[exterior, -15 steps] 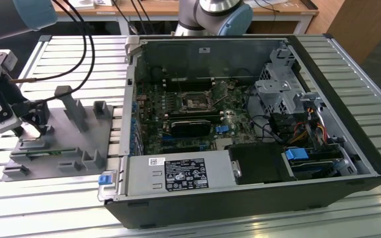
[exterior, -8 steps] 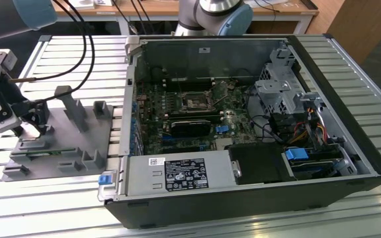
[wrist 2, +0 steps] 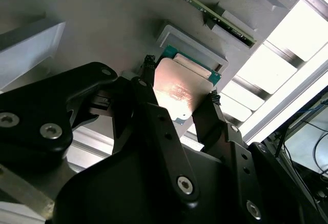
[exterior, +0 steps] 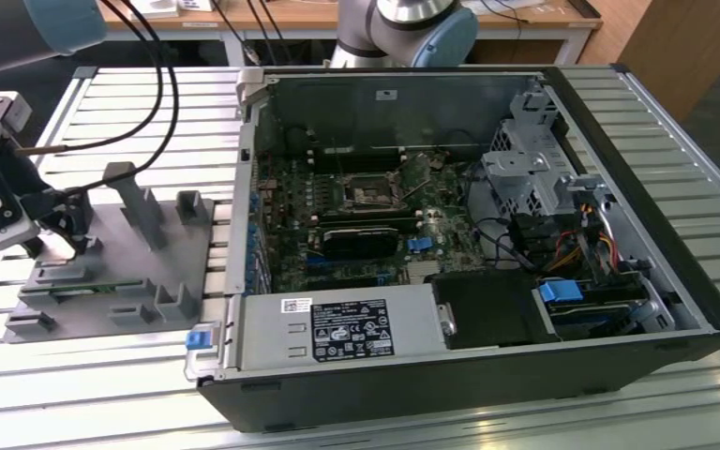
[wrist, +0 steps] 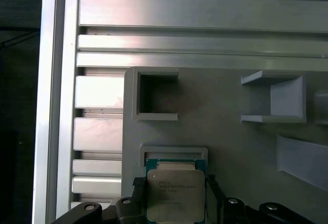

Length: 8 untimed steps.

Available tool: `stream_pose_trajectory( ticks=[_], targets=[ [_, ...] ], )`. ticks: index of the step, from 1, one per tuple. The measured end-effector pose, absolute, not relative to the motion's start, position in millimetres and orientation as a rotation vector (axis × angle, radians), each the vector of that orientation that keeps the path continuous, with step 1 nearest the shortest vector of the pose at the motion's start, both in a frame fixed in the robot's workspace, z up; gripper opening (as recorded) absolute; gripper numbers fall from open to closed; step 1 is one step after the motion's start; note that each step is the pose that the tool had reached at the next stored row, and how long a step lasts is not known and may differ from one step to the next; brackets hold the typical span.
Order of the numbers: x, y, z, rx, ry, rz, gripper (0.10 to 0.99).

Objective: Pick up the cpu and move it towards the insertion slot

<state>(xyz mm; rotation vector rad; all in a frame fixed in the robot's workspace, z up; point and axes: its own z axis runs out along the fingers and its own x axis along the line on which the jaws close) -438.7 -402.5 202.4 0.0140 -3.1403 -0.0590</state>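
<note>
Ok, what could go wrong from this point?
The gripper pinches the cpu by its thin edges with narrow fingertips, so it may tilt or slip. The cpu sits close against the pocket rim of the grey fixture and might snag. The insertion slot lies deep inside the case, so clearance looks tight.
</note>
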Motion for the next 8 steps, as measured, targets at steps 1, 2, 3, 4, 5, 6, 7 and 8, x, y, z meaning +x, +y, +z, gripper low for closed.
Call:
stream_pose_trajectory(
  ticks=[1, 2, 3, 4, 5, 6, 7, 8],
  targets=[
    [-438.7, -402.5, 202.6, 0.014, -3.14, -0.059, 0.541],
    [-438.6, -402.5, 202.7, 0.014, -3.14, -0.059, 0.541],
    [-438.7, -402.5, 202.9, 0.014, -3.14, -0.059, 0.541],
    [-438.7, -402.5, 203.2, 0.014, -3.14, -0.059, 0.541],
    [-438.6, -402.5, 203.5, 0.014, -3.14, -0.059, 0.541],
    [-438.7, -402.5, 203.9, 0.014, -3.14, -0.059, 0.541],
    [-438.7, -402.5, 204.2, 0.014, -3.14, -0.059, 0.541],
    [-438.7, -402.5, 204.5, 0.014, -3.14, -0.059, 0.541]
  ],
)
